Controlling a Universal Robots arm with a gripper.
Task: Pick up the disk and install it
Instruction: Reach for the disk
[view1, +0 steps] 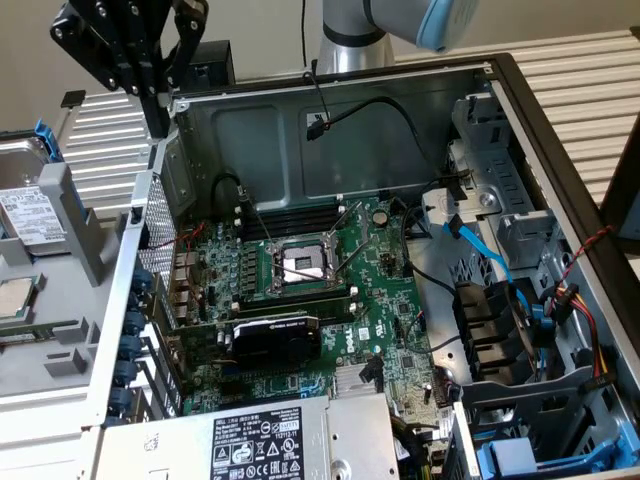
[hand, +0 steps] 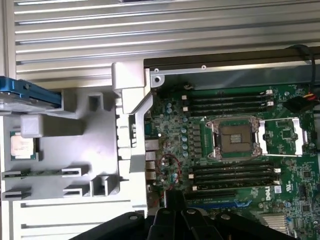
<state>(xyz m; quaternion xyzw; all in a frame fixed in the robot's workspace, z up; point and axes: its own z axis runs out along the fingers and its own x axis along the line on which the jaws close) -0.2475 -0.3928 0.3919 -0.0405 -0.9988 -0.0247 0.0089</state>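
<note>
Nothing of the task is done yet, as far as I can judge. The disk, a rectangular silver metal hard drive with a white printed label in a bright blue plastic carrier, lies in the moulded grey plastic tray outside the open computer case. It sits at the tray's far edge in the exterior view, with the small square silver processor chip just beside it toward the near edge. Both the pick and the install are left.

The black claw is closed and holds nothing. It hangs above the corner where the tray meets the case's perforated steel side wall, near the disk but apart from it.

For room, a raised grey post of the tray stands just beside the disk on the case side, so that side is tight. Above the disk the air looks free. Inside the case, the green motherboard lies open. The grey drive cage along the case's edge at the exterior view's right is crowded by a blue cable and a red-and-black wire bundle.
</note>
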